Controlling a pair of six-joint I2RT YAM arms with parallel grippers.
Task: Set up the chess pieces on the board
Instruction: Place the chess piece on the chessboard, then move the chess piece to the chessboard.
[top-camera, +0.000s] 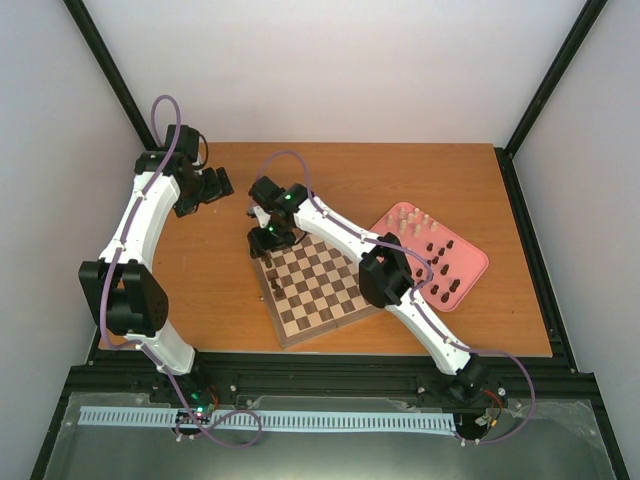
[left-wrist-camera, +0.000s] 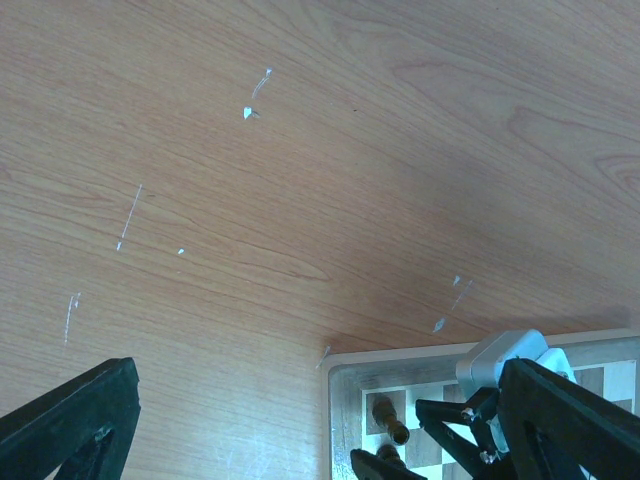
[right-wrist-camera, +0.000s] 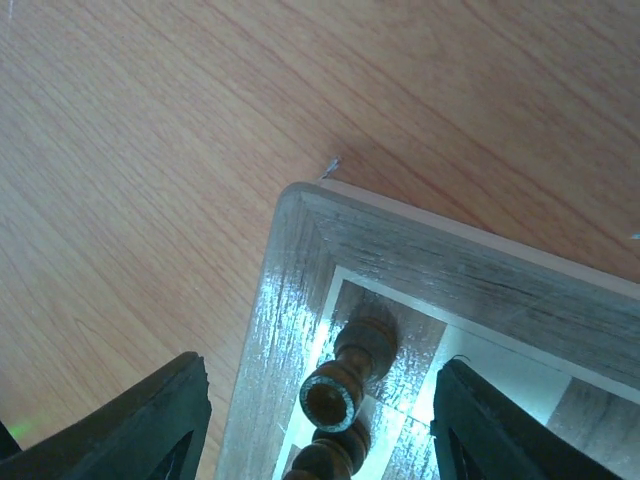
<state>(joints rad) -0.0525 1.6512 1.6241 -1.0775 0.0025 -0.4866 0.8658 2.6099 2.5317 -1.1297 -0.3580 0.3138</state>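
Observation:
The board (top-camera: 325, 295) lies at the table's middle, turned at an angle. My right gripper (top-camera: 268, 240) hangs over its far left corner. In the right wrist view this gripper (right-wrist-camera: 322, 375) is open, its fingers (right-wrist-camera: 150, 420) wide apart on either side of a dark chess piece (right-wrist-camera: 350, 375) that stands upright on the corner square, untouched. A second dark piece (right-wrist-camera: 325, 455) stands just on the near side of it. My left gripper (top-camera: 205, 190) is over bare table left of the board, open (left-wrist-camera: 320, 372) and empty. More chess pieces, cream (top-camera: 410, 218) and dark (top-camera: 440, 265), stand on the tray.
A pink tray (top-camera: 478, 262) sits right of the board, near the table's right edge. The left wrist view catches the board's corner (left-wrist-camera: 345, 400) and the right gripper's fingers (left-wrist-camera: 470, 415) over it. Black frame posts stand at the table's corners.

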